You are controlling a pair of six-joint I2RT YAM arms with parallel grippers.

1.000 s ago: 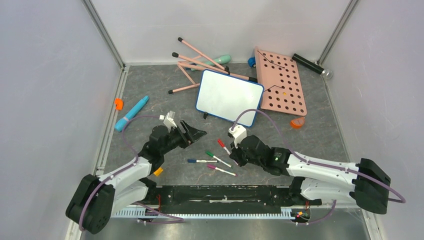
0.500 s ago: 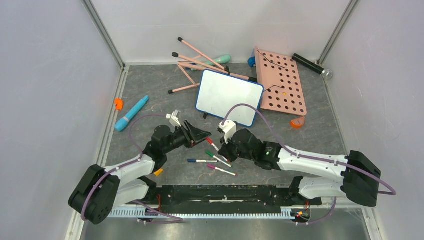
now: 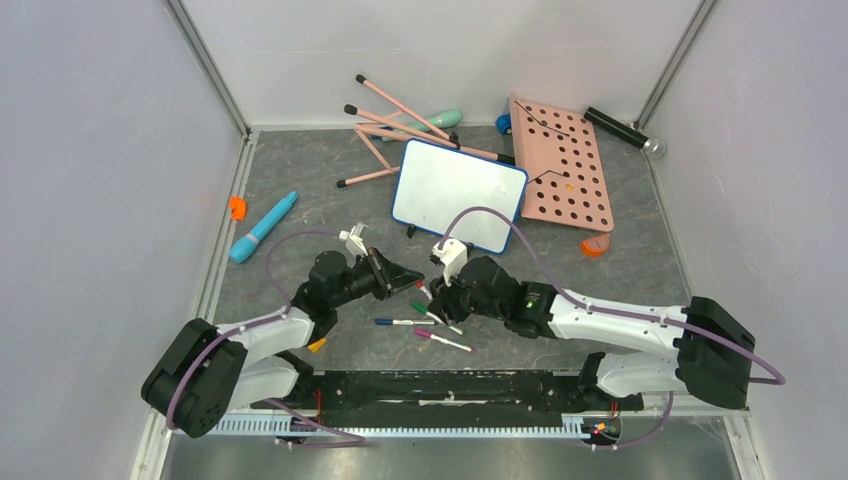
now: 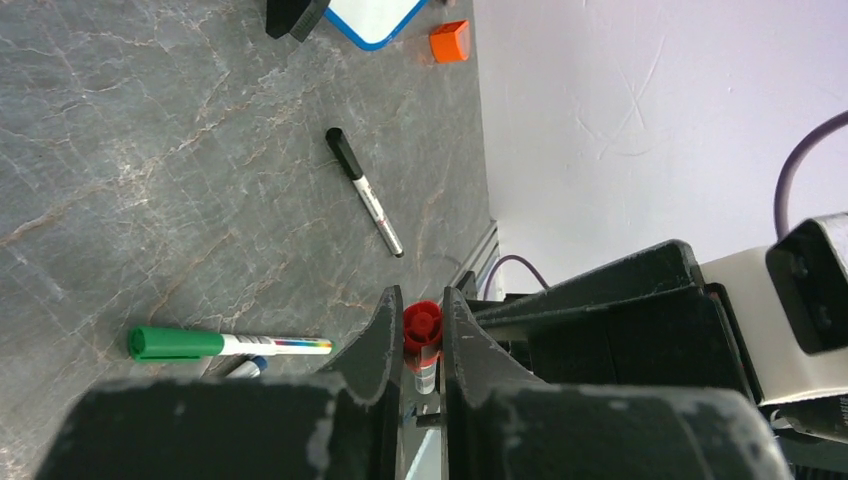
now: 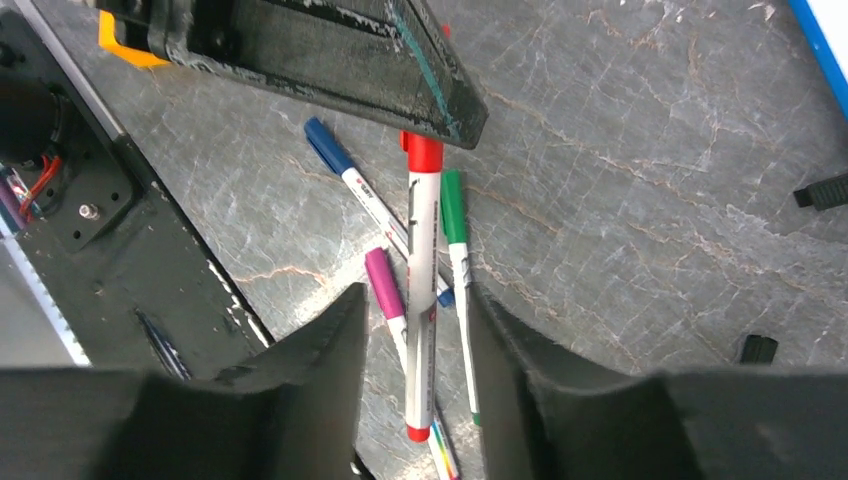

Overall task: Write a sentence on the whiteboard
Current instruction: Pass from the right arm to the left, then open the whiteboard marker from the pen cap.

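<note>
The whiteboard (image 3: 458,195), blue-rimmed, lies mid-table with a bare white face; no sentence shows on it. Its corner (image 4: 372,22) is visible in the left wrist view. A red marker (image 5: 421,290) hangs between the two grippers, just above the loose pens. My left gripper (image 4: 421,305) is shut on the marker's red cap (image 4: 422,328). My right gripper (image 5: 414,293) is open, with its fingers on either side of the marker's barrel and not touching it. In the top view the two grippers (image 3: 405,272) (image 3: 440,296) meet nose to nose in front of the board.
Green (image 3: 432,316), blue (image 3: 398,322) and magenta (image 3: 442,340) markers lie under the grippers, and a black marker (image 4: 365,205) lies farther right. A pink pegboard (image 3: 565,165), pink sticks (image 3: 400,125), a teal pen (image 3: 262,228) and orange bits (image 3: 595,245) surround the board.
Both arms closed in on each other. The left gripper went from open to shut on the red marker's cap, and the right gripper let go of the barrel and opened.
</note>
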